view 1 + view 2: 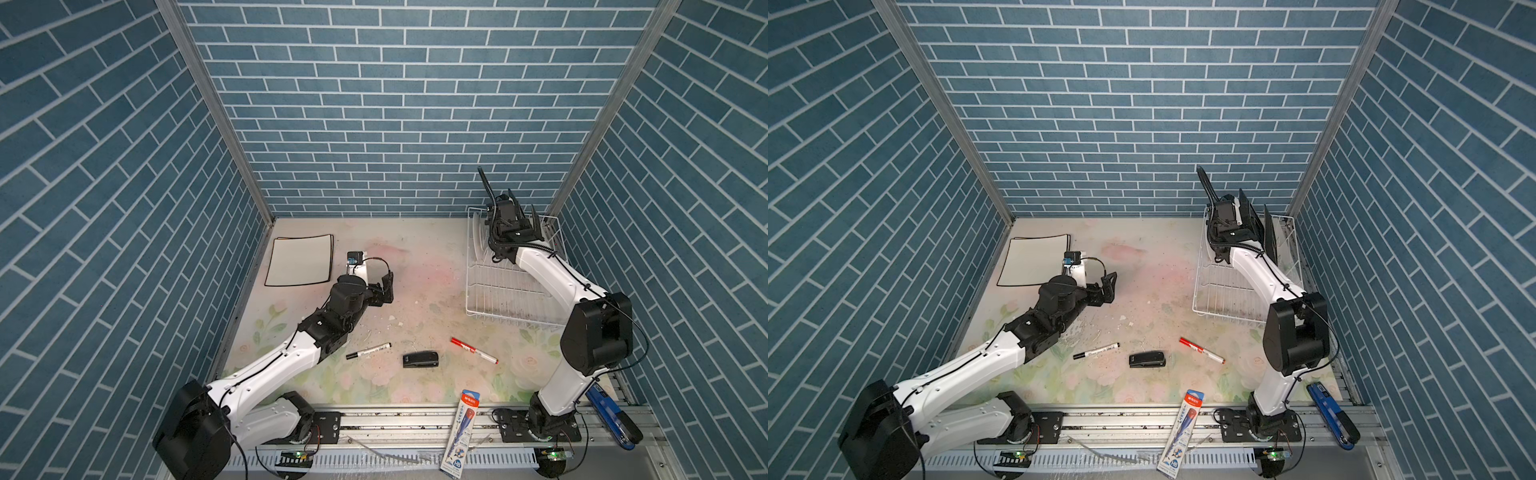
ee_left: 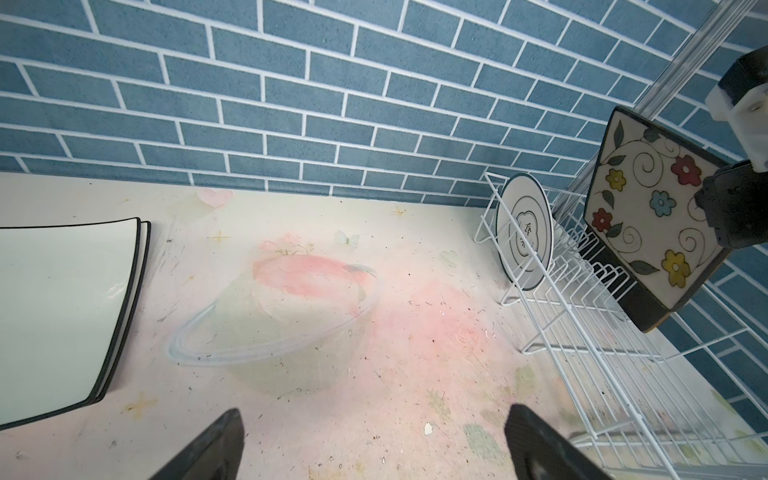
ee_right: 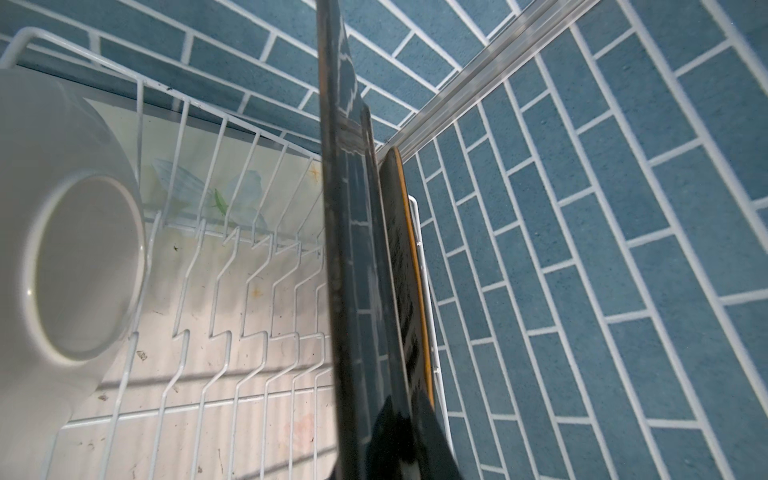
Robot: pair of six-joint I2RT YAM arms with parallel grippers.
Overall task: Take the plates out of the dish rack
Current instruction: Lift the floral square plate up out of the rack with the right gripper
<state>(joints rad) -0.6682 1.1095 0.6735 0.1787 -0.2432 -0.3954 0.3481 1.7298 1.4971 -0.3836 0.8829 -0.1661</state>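
While the white wire rack (image 1: 505, 291) sits at the table's (image 1: 415, 286) right rear, its long axis running front to back, two square white black-rimmed plates (image 1: 300, 259) lie stacked flat at left rear. Above the rack's rear end, the right gripper (image 2: 725, 208) is clamped on a flowered square plate (image 2: 648, 208), lifted and tilted on edge. A round white plate (image 2: 524, 230) stands upright between tines. The left gripper (image 1: 384, 289) hovers mid-table, jaws spread wide. A pencil pack (image 1: 460, 432) reads "HB".
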